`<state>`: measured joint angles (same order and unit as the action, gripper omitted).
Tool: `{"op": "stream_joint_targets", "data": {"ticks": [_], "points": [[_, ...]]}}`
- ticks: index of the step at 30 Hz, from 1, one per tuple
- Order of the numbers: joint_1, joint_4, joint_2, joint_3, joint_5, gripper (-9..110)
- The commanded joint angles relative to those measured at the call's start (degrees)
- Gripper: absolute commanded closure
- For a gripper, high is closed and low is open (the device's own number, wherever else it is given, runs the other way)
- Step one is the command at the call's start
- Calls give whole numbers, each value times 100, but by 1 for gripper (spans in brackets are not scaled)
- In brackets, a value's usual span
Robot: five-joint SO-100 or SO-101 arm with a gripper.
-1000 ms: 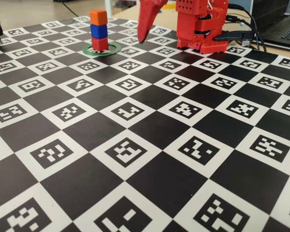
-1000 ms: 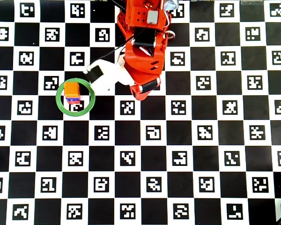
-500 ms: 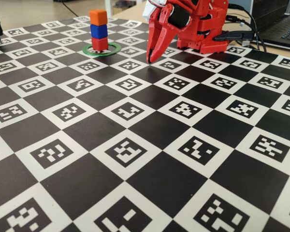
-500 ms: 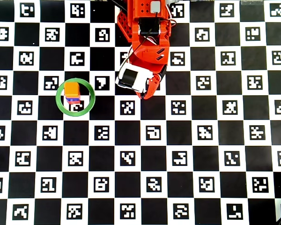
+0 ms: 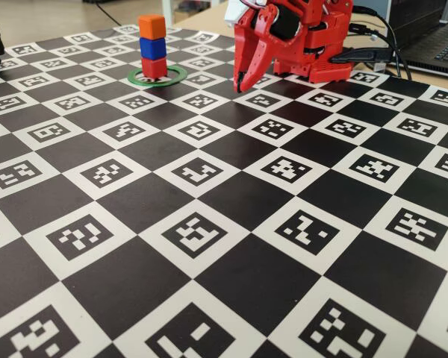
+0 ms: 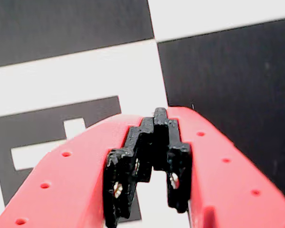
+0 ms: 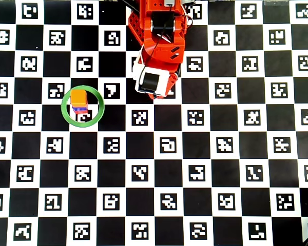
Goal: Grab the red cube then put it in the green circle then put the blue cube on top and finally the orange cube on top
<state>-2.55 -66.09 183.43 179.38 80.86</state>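
Stack is built: orange cube (image 5: 151, 27) on blue cube (image 5: 153, 48) on red cube (image 5: 154, 67) in green circle (image 5: 172, 77). Gripper (image 5: 241, 84) is seen closed, empty; only parking is judged left.

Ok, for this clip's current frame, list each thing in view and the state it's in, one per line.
red cube: inside the green circle, bottom of the stack.
blue cube: on the red cube, upright.
orange cube: on top, stack complete.
green circle: flat on the board, around the stack.
claw: shut, empty, pointing down, apart from the stack.
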Motion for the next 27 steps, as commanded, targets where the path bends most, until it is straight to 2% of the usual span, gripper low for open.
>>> {"op": "stream_joint_targets", "data": {"ticks": [1, 8, 27], "points": [[-88, -334, 246, 308, 0, 107], [-105, -1055, 896, 308, -44, 107], [-149, -1055, 896, 316, -70, 107]]}}
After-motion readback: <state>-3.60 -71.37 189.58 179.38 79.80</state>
